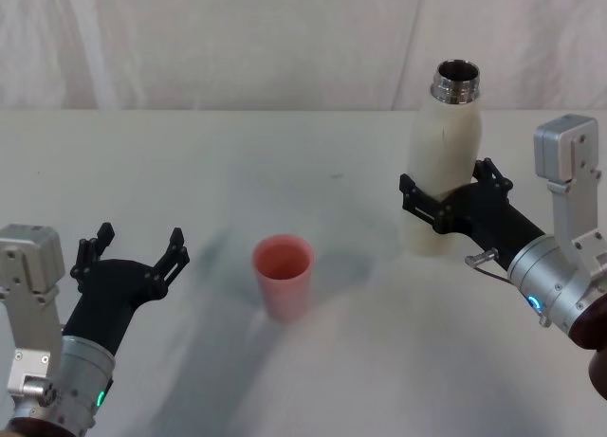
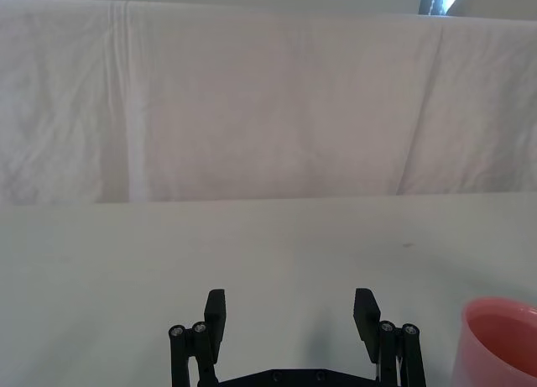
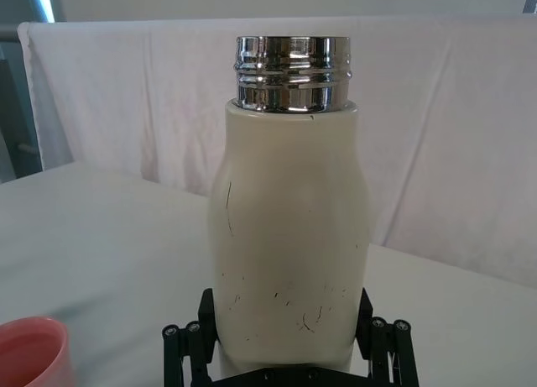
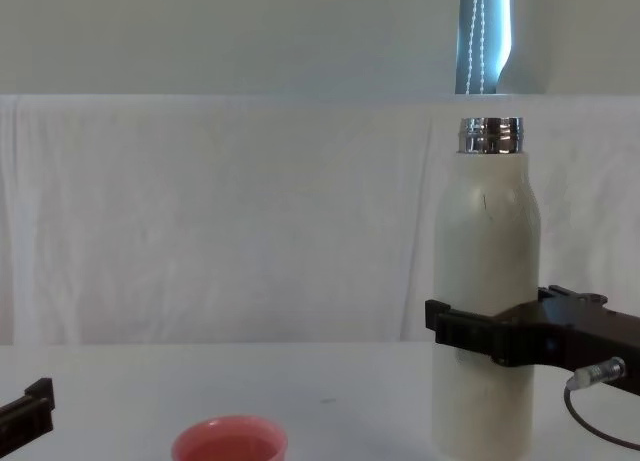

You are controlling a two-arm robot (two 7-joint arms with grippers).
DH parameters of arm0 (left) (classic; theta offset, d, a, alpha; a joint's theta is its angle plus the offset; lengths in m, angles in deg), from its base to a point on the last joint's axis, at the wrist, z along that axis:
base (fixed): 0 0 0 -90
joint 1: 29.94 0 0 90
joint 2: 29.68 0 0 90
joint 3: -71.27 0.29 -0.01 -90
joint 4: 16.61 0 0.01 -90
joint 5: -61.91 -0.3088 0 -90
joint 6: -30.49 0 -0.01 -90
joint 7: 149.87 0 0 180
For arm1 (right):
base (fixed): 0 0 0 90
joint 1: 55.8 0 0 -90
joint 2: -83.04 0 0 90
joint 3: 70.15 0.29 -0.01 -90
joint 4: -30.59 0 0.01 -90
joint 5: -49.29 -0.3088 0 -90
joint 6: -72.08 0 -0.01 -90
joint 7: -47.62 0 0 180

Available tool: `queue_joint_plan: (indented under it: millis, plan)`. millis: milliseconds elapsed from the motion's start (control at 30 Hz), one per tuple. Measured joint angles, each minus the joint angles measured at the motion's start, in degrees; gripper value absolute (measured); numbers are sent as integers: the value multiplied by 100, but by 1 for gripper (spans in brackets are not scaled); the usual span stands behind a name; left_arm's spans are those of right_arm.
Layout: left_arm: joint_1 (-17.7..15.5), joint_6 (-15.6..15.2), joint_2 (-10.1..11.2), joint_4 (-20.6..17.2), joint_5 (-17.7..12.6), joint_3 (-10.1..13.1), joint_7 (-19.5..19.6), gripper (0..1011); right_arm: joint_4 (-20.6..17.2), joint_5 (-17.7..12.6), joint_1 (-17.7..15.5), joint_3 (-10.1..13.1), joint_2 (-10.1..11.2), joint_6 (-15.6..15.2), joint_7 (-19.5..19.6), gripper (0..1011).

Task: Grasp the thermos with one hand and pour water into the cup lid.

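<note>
The thermos (image 1: 442,172) stands upright on the white tabletop (image 1: 237,172) at the right, its silver neck open at the top. The right gripper (image 1: 446,198) reaches in from the near right, and its black fingers (image 3: 191,337) sit on either side of the bottle's lower body, pinching it well above the base. The pink cup lid (image 1: 283,276) stands upright near the middle of the tabletop, well apart from the thermos to its left. The left gripper (image 1: 136,250) rests at the near left with its fingers spread, holding nothing, the cup lid just to its right.
</note>
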Motion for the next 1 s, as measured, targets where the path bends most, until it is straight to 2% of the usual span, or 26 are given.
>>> queue_joint_plan:
  millis: [1000]
  plan:
    - [0,0,0,0,0,0,0,1001,329,-9,-13,-2,-29,440,66,956]
